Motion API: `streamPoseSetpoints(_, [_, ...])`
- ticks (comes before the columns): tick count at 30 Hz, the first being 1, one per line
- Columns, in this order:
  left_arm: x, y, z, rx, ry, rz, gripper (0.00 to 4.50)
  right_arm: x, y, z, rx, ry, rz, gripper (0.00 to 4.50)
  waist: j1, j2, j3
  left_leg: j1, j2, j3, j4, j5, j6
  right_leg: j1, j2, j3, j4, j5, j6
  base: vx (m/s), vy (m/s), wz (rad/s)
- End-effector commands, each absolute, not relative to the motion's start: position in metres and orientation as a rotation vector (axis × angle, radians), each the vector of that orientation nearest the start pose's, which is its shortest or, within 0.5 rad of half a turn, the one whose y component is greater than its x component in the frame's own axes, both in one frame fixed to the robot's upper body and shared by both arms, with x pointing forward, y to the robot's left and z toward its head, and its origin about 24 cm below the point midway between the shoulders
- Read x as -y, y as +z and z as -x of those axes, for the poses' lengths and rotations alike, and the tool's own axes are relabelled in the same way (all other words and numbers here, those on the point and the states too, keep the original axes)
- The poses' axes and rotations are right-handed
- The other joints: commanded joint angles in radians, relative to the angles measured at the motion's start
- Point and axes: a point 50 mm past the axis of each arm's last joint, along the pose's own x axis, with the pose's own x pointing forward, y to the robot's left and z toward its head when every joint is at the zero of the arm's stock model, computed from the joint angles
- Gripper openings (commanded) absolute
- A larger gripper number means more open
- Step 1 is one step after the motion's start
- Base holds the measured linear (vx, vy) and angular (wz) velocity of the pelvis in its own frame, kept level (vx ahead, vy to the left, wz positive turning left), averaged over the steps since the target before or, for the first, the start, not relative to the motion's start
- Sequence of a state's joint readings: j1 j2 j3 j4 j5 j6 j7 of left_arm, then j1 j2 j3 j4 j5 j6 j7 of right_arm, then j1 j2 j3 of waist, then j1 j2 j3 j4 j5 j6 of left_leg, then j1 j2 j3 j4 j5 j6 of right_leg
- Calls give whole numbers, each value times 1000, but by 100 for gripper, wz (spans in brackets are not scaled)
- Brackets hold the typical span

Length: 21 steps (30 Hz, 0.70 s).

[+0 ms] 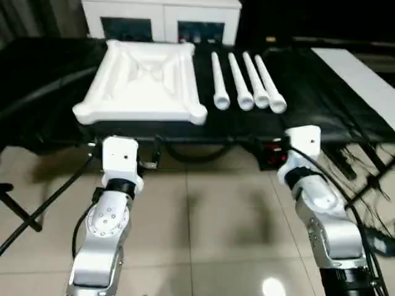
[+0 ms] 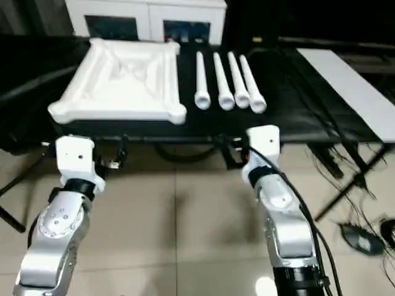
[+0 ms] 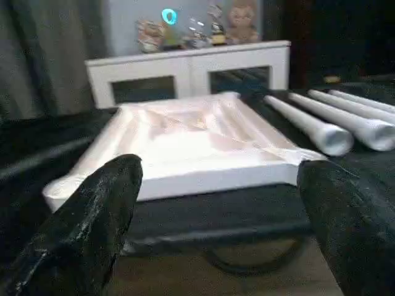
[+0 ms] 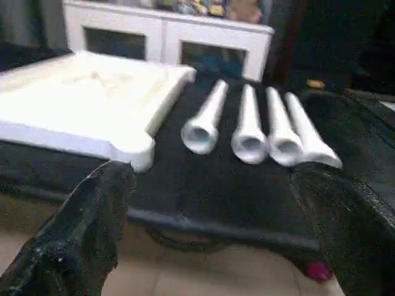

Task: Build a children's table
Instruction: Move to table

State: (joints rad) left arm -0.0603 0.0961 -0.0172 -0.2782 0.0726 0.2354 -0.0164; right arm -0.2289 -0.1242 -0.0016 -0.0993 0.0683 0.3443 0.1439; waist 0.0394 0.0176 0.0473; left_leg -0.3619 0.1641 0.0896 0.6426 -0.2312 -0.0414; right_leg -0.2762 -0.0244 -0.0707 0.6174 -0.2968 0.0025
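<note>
Parts laid out, nothing picked up yet.
The tabletop [image 1: 143, 83] lies underside-up on the bench [image 1: 308, 92], sockets exposed, four legs [image 1: 247, 83] just beside it; both jaws stand wide open, empty.

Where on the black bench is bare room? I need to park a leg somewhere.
Free: the black strip between the legs and the flat white board, plus the front edge before the legs. Crowded: the narrow gap between tabletop and nearest leg.
</note>
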Motion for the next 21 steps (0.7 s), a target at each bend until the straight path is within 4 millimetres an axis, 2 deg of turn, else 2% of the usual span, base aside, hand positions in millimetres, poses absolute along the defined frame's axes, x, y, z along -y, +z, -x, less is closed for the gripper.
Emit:
streamPoseSetpoints(1, [-157, 99, -261, 90, -27, -170, 448, 144, 94, -293, -30, 217, 64, 444, -50, 33, -47, 100, 108, -100, -147, -237, 122, -62, -15, -9, 30, -166, -145, 154, 76, -2])
streamPoseSetpoints(2, [-157, 98, -262, 87, -27, -169, 448, 144, 94, -293, -30, 219, 65, 444, -56, 24, -61, 152, 143, -139, -140, -260, 245, -113, -38, 8, 84, -106, -71, 154, 76, -2])
streamPoseSetpoints(3, [-157, 98, -262, 87, -27, -169, 448, 144, 94, -293, -30, 219, 65, 444, -62, 21, -67, 159, 144, -141, -131, -205, 316, -129, -45, 11, 96, -73, -29, 162, 34, 5])
streamPoseSetpoints(4, [-157, 98, -262, 86, -27, -168, 448, 144, 94, -293, -29, 221, 67, 444, -62, 14, -61, 151, 146, -136, -127, -152, 376, -144, -55, 17, 107, -47, 2, 135, -3, 6])
streamPoseSetpoints(5, [-157, 97, -262, 80, -29, -162, 448, 144, 96, -294, -26, 225, 70, 444, -62, -6, -50, 125, 109, -84, -130, -86, 446, -154, -67, 25, 89, 42, 29, 135, -3, 6])
streamPoseSetpoints(6, [-157, 97, -262, 80, -29, -161, 448, 144, 96, -294, -26, 225, 70, 444, -63, -19, -50, 110, 81, -64, -125, -100, 425, -138, -77, 35, 48, 79, 9, 108, -26, 0])
streamPoseSetpoints(7, [-157, 97, -263, 80, -29, -156, 448, 144, 96, -295, -26, 225, 73, 444, -49, -60, -46, 51, 0, 12, -100, -218, 325, -73, -104, 77, -48, 78, -28, 94, -77, 2])
streamPoseSetpoints(8, [-156, 97, -263, 80, -30, -155, 448, 144, 96, -295, -27, 227, 74, 444, -4, -79, -42, -3, -52, 29, 25, -204, 224, 18, -215, 186, -139, -300, -116, 94, -77, 2])
streamPoseSetpoints(9, [-156, 97, -263, 80, -33, -159, 448, 144, 96, -295, -28, 228, 68, 444, 5, -82, -53, -36, -38, 12, 63, -139, 187, 55, -236, 201, -139, -388, -164, 118, -79, -4])
streamPoseSetpoints(10, [-156, 97, -263, 80, -33, -159, 448, 144, 96, -295, -28, 228, 68, 444, 12, -81, -60, -63, -34, 1, 81, -87, 156, 75, -233, 199, -128, -397, -187, 132, -39, -7])
streamPoseSetpoints(11, [-156, 98, -263, 84, -35, -156, 448, 145, 96, -296, -40, 217, 58, 444, 14, -66, -46, -74, -27, 1, 60, 3, 109, 64, -191, 154, -125, -293, -270, 132, -39, -7])
streamPoseSetpoints(12, [-156, 98, -263, 85, -36, -159, 448, 145, 96, -296, -41, 217, 63, 444, 10, -46, -48, -20, -24, 11, 29, -7, 42, 30, -128, 180, -125, -309, -292, 112, -20, -6])
streamPoseSetpoints(13, [-156, 99, -263, 84, -36, -163, 448, 145, 96, -297, -41, 217, 70, 444, 11, -20, -32, 19, 6, 26, -65, -21, -30, 2, -54, 133, -114, -316, -244, 138, 40, -26])
streamPoseSetpoints(14, [-157, 98, -263, 80, -29, -152, 448, 145, 95, -297, -43, 227, 84, 444, 12, -21, -32, -2, 14, 17, -101, 3, 4, 27, -58, 70, -110, -266, -220, 138, 40, -26])
streamPoseSetpoints(15, [-158, 97, -262, 74, -22, -153, 448, 143, 94, -297, -48, 243, 99, 444, -42, 27, -53, 140, 104, -87, -148, -243, 107, -91, -21, 26, 15, -150, -155, 207, 55, -14])
streamPoseSetpoints(16, [-158, 97, -262, 75, -20, -155, 448, 143, 93, -297, -51, 247, 96, 444, -58, 9, -66, 176, 130, -116, -147, -246, 186, -114, -34, 21, 49, -100, -128, 202, 17, 5])
streamPoseSetpoints(17, [-159, 98, -262, 77, -17, -154, 448, 143, 93, -297, -53, 247, 98, 444, -62, 9, -65, 184, 141, -139, -140, -169, 351, -144, -53, 20, 85, -56, -38, 202, 17, 5])
streamPoseSetpoints(18, [-159, 98, -262, 79, -15, -153, 448, 143, 93, -298, -54, 245, 94, 444, -68, -5, -67, 189, 141, -138, -133, -100, 423, -163, -63, 22, 94, -34, -3, 155, -4, 0])
streamPoseSetpoints(19, [-159, 98, -262, 79, -13, -154, 448, 143, 93, -298, -53, 245, 88, 444, -69, -23, -58, 169, 110, -109, -129, -38, 481, -166, -76, 32, 75, 8, 15, 135, -34, -7])
streamPoseSetpoints(20, [-160, 97, -261, 77, -8, -153, 448, 143, 93, -299, -50, 244, 91, 444, -70, -35, -61, 155, 74, -86, -121, -21, 471, -149, -81, 40, 40, 46, -1, 135, -34, -7])
streamPoseSetpoints(21, [-160, 97, -261, 76, -5, -153, 448, 143, 94, -299, -48, 243, 93, 444, -47, -92, -67, 41, -47, 7, -60, -90, 375, -20, -109, 105, -57, 49, -35, 102, -43, 4])
